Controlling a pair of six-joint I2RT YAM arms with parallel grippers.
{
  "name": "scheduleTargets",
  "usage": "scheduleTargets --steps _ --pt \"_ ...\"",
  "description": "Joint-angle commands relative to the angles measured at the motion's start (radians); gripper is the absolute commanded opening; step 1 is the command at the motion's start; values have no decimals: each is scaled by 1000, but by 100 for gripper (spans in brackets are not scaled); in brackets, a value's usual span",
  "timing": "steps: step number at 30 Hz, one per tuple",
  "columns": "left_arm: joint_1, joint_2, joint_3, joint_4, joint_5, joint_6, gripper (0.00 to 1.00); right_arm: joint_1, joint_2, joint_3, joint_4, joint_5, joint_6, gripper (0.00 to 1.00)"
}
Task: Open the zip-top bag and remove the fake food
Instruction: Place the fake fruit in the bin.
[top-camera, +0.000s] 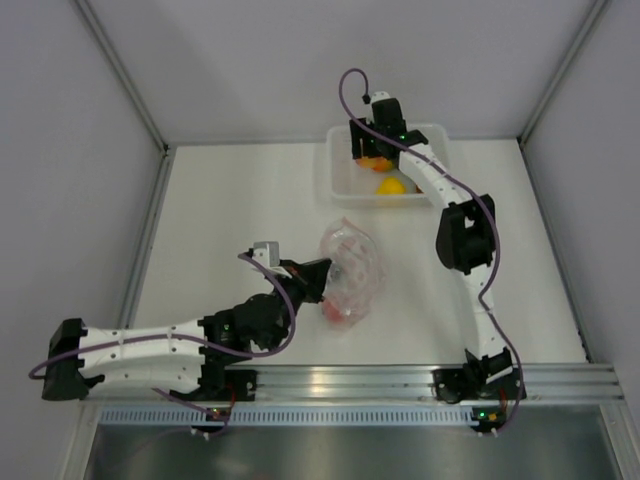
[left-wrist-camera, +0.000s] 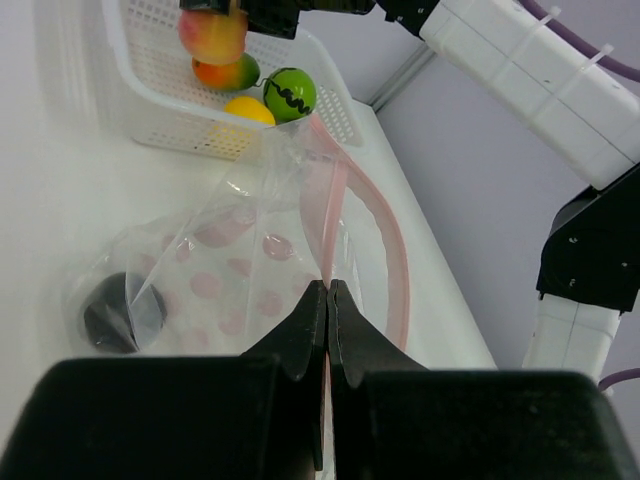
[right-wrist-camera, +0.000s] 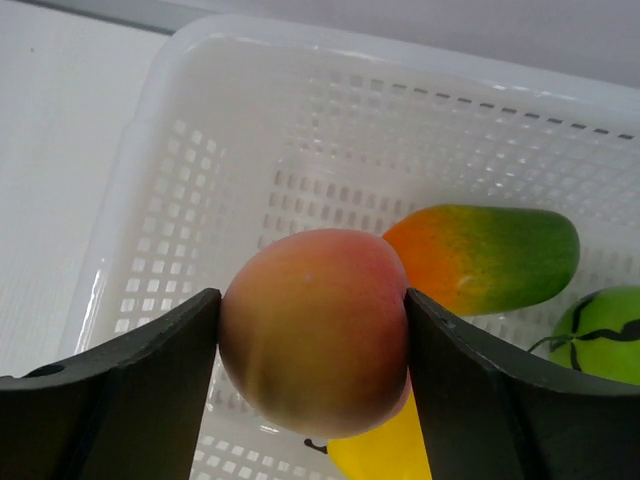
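The left tool (left-wrist-camera: 327, 292) pinches the clear crinkly zip-top bag (left-wrist-camera: 215, 255) at its pink strip (left-wrist-camera: 392, 250); the right tool (right-wrist-camera: 312, 305) grips a round peach-orange plastic fruit (right-wrist-camera: 310, 345) over the white perforated tray (right-wrist-camera: 190, 190)

A white plastic basket (top-camera: 334, 172), with rows of small square holes in its walls and its floor, stands at the far side of the white table (top-camera: 230, 200), close to the grey back wall (top-camera: 250, 60). The walls meet at metal corner posts (top-camera: 122, 75). Along the near edge of the table runs an aluminium rail (top-camera: 350, 382), and just in front of it lies a perforated strip (top-camera: 350, 413).
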Motion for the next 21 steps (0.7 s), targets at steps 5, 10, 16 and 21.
scheduleTargets --steps 5,10,16,21 --pt "4 -23 21 -36 -11 13 0 22 -32 63 6 3 -49 95" --pt "4 -9 21 -35 -2 8 0 15 -113 40 -22 20 -58 99" --pt "4 12 40 -35 14 11 0 -24 -412 -208 27 -61 51 100" --pt "7 49 78 -33 15 11 0 -82 -733 -523 101 -185 134 99"
